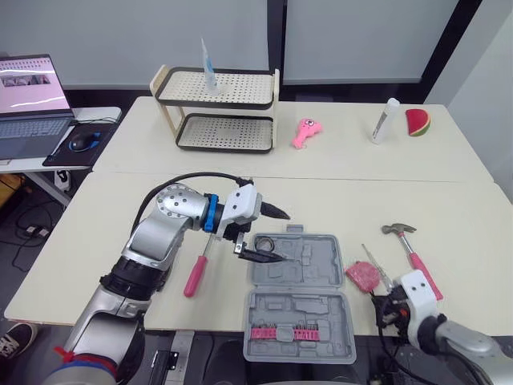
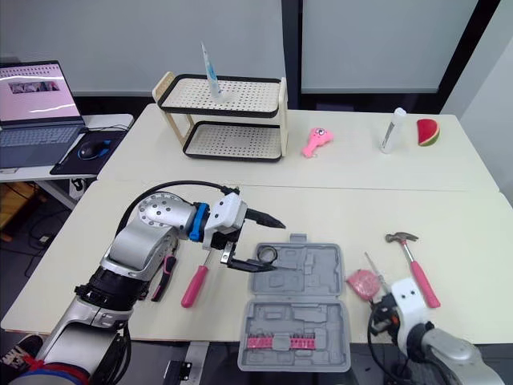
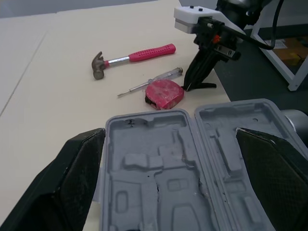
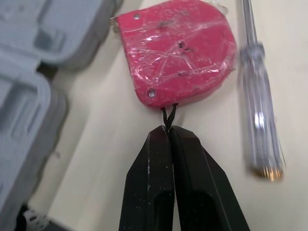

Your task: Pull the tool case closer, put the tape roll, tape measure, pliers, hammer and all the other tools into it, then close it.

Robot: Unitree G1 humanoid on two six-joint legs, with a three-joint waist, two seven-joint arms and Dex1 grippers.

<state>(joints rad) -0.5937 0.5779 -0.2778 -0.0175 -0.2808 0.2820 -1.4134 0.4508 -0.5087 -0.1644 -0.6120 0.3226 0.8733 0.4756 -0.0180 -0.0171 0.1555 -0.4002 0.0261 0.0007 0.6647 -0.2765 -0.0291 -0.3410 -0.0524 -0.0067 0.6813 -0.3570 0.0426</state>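
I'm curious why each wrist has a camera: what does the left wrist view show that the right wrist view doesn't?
Left wrist view: the hammer and the open left claw over the tool case. Right wrist view: the black cord of the tape measure, pinched in shut tips. Both: the right claw, tape measure, screwdriver and tool case.

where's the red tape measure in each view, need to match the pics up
Left eye view: tape measure on the table, just right of the open tool case.
Right eye view: tape measure, same spot right of the case.
Left wrist view: beyond the case, beside the screwdriver, short of the hammer.
Right wrist view: just ahead of the right hand, cord pinched in it.
Shared landmark: the grey case.
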